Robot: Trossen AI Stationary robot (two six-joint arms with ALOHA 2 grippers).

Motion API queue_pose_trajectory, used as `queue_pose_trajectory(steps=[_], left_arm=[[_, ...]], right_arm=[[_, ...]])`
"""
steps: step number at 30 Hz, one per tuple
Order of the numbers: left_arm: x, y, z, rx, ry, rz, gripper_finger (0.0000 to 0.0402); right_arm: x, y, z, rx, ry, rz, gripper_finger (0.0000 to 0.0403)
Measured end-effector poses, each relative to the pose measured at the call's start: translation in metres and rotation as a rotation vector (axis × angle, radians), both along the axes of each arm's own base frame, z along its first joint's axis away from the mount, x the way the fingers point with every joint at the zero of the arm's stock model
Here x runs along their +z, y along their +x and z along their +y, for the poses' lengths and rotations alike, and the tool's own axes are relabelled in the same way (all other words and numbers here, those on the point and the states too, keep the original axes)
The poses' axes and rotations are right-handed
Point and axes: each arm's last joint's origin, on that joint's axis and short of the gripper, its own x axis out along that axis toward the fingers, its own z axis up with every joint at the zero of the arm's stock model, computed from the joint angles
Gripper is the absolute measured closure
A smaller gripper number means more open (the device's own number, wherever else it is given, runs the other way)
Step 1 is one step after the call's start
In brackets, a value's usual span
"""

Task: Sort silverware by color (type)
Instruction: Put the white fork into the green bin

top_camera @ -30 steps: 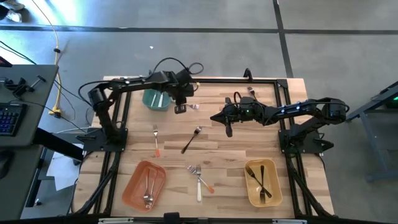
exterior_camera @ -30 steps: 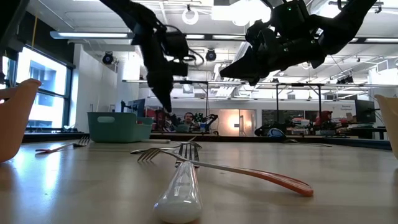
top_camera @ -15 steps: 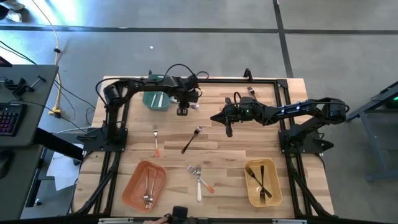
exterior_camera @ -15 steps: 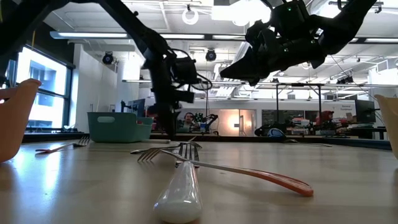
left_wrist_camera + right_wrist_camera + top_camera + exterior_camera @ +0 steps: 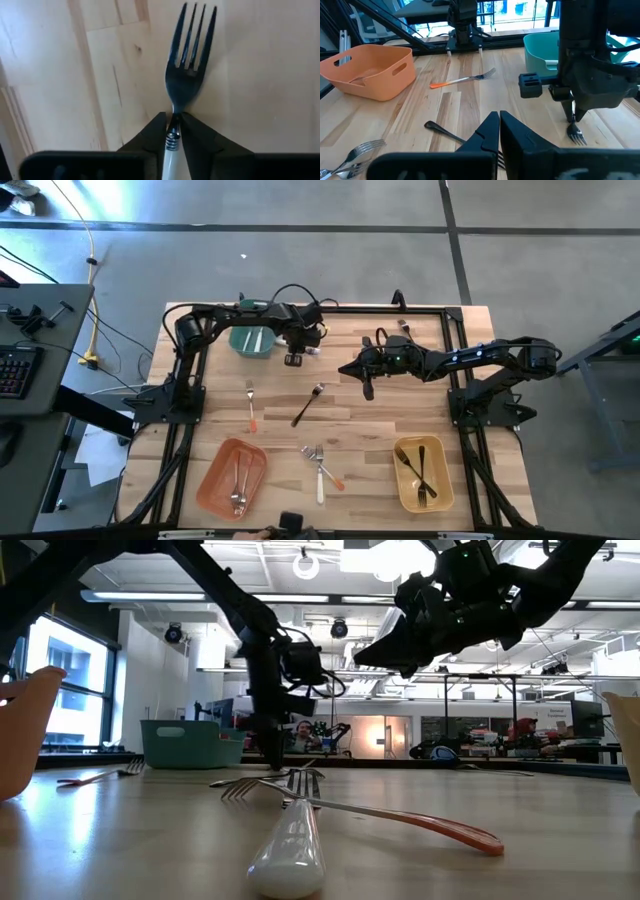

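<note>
My left gripper points down at the table just right of the teal bin and is shut on a white-handled fork. That fork's tines point toward the table's right. My right gripper hovers shut and empty above mid-table, pointing left. A black fork and an orange-tipped fork lie flat mid-table. Two crossed forks, one white-handled and one orange-tipped, lie near the front edge. My left gripper pinches the fork's neck, where the white handle meets the metal head, between its two fingers. The fingers come from above, pointing down. The head sticks out past the fingertips with the tines at table level; I cannot tell whether it is lifted.
The teal bin holds a white utensil. The orange bin at front left and the yellow bin at front right each hold utensils. Bare wood shows between the bins and along the far right. A black frame borders the table.
My left gripper has come down toward the table beside the teal bin and shifted slightly toward the table's right, while its arm has flattened out low.
</note>
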Motion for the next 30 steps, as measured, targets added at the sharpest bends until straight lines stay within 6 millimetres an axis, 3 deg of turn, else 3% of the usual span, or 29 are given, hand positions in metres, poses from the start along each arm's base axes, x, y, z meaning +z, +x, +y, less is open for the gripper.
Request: queue_pose_trajectory(steps=[5, 13, 30], left_arm=[[-0.001, 0.001, -0.006, -0.051, 0.0, 0.031, 0.0393], [0.002, 0.006, -0.015, -0.109, 0.055, 0.064, 0.0398], [0.056, 0.028, -0.012, -0.055, 0.044, 0.024, 0.0399]], right_arm=[[0.0, 0.0, 0.0, -0.001, 0.004, 0.0, 0.0403], [0.0, 0.0, 0.0, -0.001, 0.003, 0.0, 0.0403], [-0.001, 0.0, 0.0, 0.0, 0.002, 0.006, 0.0403]])
